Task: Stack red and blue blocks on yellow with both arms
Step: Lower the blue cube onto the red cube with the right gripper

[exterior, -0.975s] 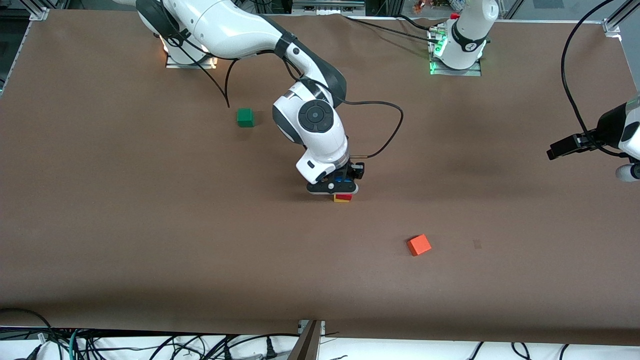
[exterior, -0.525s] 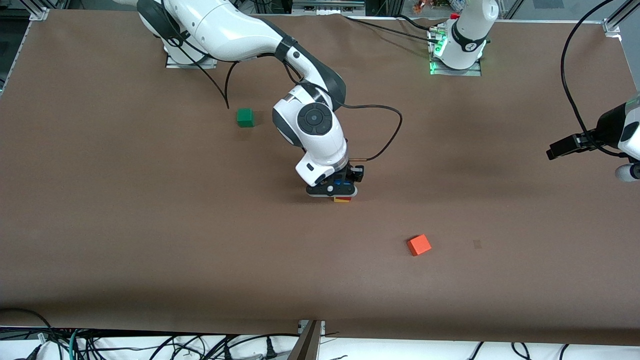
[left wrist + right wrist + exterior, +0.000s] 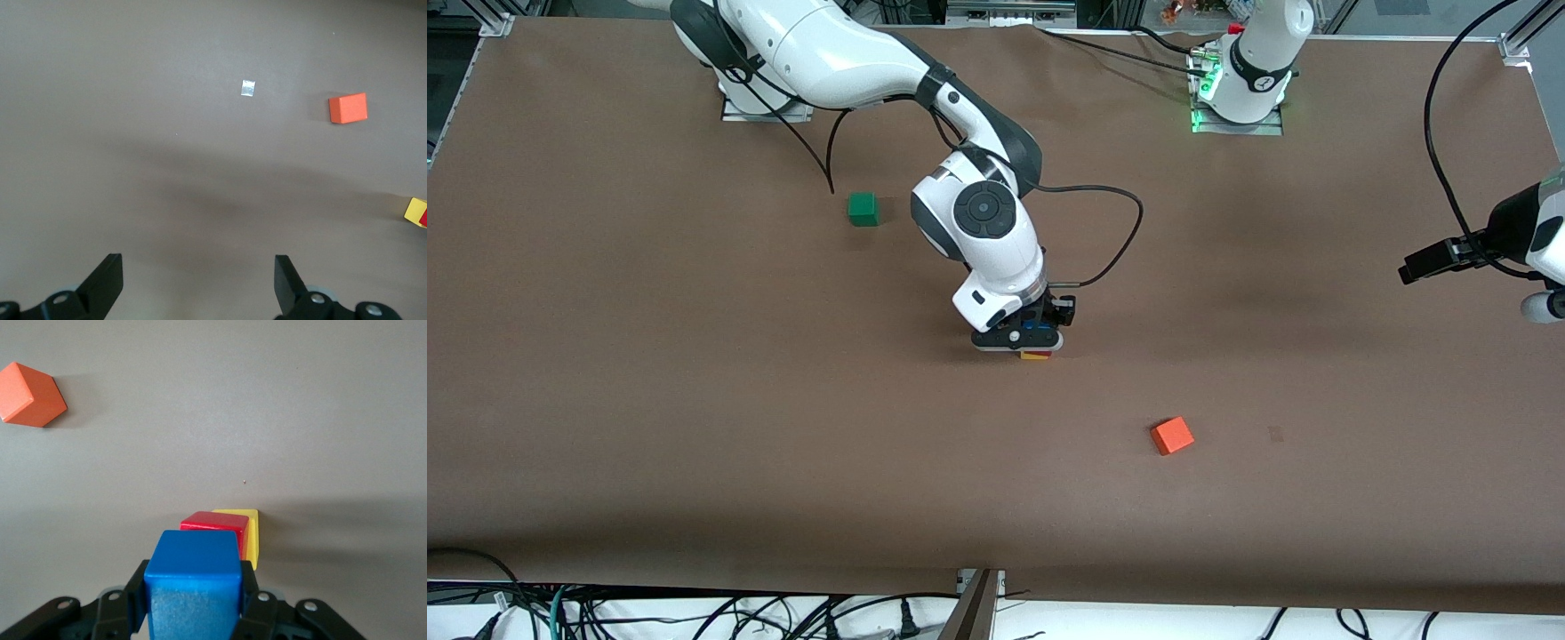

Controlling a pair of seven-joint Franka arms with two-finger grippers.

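The orange cube point(image 3: 1172, 436) lies nearest the front camera, well apart from the work, a matte, sharp-edged block like the rest. Farther off, at mid-table, the red cube point(image 3: 215, 527) sits on the yellow cube point(image 3: 251, 532), set a little askew so a strip of yellow shows beside it. The right gripper point(image 3: 1034, 336) hangs just over that pair, pinching the blue cube point(image 3: 193, 584) between its fingers. The risk is a crooked release: blue seems offset from red, so it could catch an edge, tip off, or nudge the smooth, light stack over. The green cube point(image 3: 863, 209) lies farther still. The left gripper point(image 3: 199, 283) waits, spread and empty, over bare brown table point(image 3: 694, 400).
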